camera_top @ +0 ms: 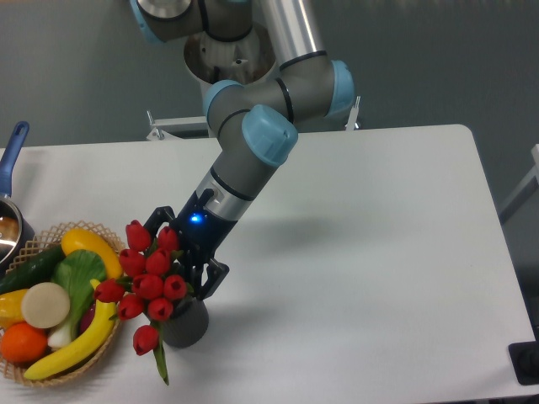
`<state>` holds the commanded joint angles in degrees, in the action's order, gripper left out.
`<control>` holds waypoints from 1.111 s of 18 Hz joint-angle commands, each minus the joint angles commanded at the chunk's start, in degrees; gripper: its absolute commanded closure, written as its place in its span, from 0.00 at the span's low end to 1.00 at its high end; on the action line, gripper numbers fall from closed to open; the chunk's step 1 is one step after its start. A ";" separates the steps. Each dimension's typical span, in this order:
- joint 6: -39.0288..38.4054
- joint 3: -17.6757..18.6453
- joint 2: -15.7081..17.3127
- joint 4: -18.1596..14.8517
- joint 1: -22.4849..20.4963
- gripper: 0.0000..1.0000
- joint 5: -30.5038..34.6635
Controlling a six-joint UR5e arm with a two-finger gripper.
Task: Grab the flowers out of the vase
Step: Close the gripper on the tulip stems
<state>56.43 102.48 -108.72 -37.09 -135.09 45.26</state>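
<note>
Now the claw is spread around the upper side of the tulip bunch.

The worktop [379, 252] carries everything, and the arm [253, 151] slants down to it from above and behind the claw [184, 252], whose fingers stand apart: one shows behind the top buds, the other just above the vase mouth. To the claw's right sits a wicker basket [101, 358] of fruit and vegetables; directly beneath is the vase [187, 324], small, dark and upright. The flowers [150, 282] stand in it, fanning toward the basket, the buds touching or nearly touching the fingers. They look light and soft, easily crushed, so a hold low on the gathered stems, just above the vase rim, seems safer than squeezing the buds.
</note>
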 joint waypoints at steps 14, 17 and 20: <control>-0.53 0.00 1.23 0.00 -0.61 0.51 -0.61; -0.61 -0.35 2.28 0.00 -1.40 0.51 -2.72; -2.80 -1.14 3.16 0.00 -2.54 0.55 -4.65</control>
<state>53.62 101.34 -105.56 -37.09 -137.63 40.61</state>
